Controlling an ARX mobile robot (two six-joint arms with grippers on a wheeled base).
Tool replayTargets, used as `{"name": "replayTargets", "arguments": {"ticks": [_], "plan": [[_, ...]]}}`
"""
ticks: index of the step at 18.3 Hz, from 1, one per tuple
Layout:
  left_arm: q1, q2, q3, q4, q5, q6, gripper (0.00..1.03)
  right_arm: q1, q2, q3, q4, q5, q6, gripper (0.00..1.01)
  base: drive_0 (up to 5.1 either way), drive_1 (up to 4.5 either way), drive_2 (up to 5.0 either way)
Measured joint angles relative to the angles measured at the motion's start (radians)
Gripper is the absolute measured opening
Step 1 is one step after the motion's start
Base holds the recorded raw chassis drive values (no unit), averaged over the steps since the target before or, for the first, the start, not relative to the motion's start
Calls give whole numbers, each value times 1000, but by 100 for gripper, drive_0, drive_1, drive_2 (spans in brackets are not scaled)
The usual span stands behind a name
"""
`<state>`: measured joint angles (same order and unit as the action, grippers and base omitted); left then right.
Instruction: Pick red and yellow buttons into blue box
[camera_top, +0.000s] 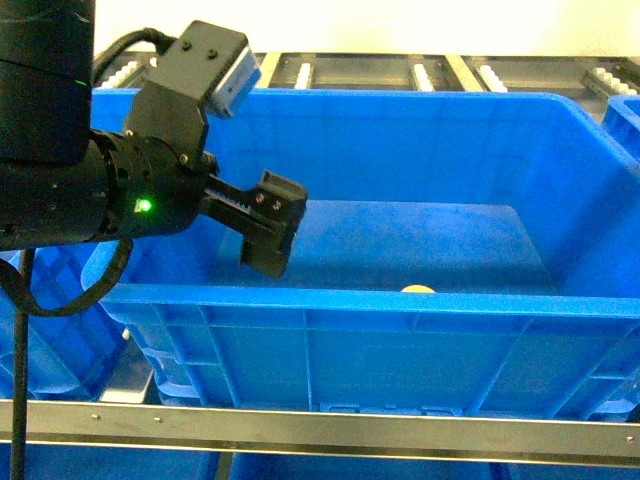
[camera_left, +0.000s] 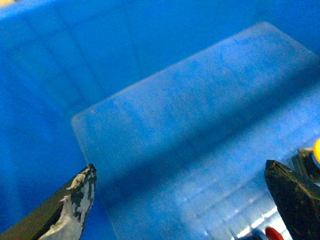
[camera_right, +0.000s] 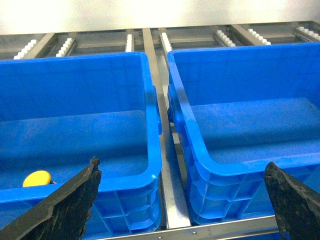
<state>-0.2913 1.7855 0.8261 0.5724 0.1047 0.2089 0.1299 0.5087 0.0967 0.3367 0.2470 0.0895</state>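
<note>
- Yellow button (camera_right: 37, 178) lies on the floor of the blue box (camera_top: 420, 305), near the front wall; from my head camera only the top of its cap shows above the rim.
- Red button (camera_left: 274, 233) is just a sliver of red at the bottom edge of my left wrist view, on the box floor near the yellow cap.
- My left gripper (camera_top: 268, 228) hangs inside the blue box, above its floor toward the left end, jaws spread wide with nothing between them.
- My right gripper (camera_right: 182, 200) hovers in front of the box, outside it, jaws also wide apart and holding nothing.
- To the right of the blue box stands a second blue crate (camera_right: 240, 165), the two separated by a metal rail (camera_right: 165, 150).
- Behind both crates run roller tracks (camera_right: 125, 42) on a metal rack.
</note>
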Motion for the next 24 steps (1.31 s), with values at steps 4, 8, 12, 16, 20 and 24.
{"name": "replayTargets", "arguments": {"ticks": [4, 8, 12, 16, 20, 24], "plan": [[12, -35, -23, 31, -19, -25, 98, 0, 0, 0, 0, 0, 0, 98, 0, 0, 0], [40, -187, -109, 125, -89, -55, 98, 0, 0, 0, 0, 0, 0, 98, 0, 0, 0], [46, -856, -592, 160, -418, 10, 98, 0, 0, 0, 0, 0, 0, 98, 0, 0, 0], [129, -991, -655, 50, -275, -163, 60, -133, -86, -45, 31, -248, -70, 59, 0, 0, 0], [179, -1104, -722, -6, -217, -198, 19, -130, -158, -78, 23, -248, -83, 17, 0, 0, 0], [289, -1214, -764, -77, -115, -205, 2, -130, -232, -84, -52, -248, -87, 2, 0, 0, 0]]}}
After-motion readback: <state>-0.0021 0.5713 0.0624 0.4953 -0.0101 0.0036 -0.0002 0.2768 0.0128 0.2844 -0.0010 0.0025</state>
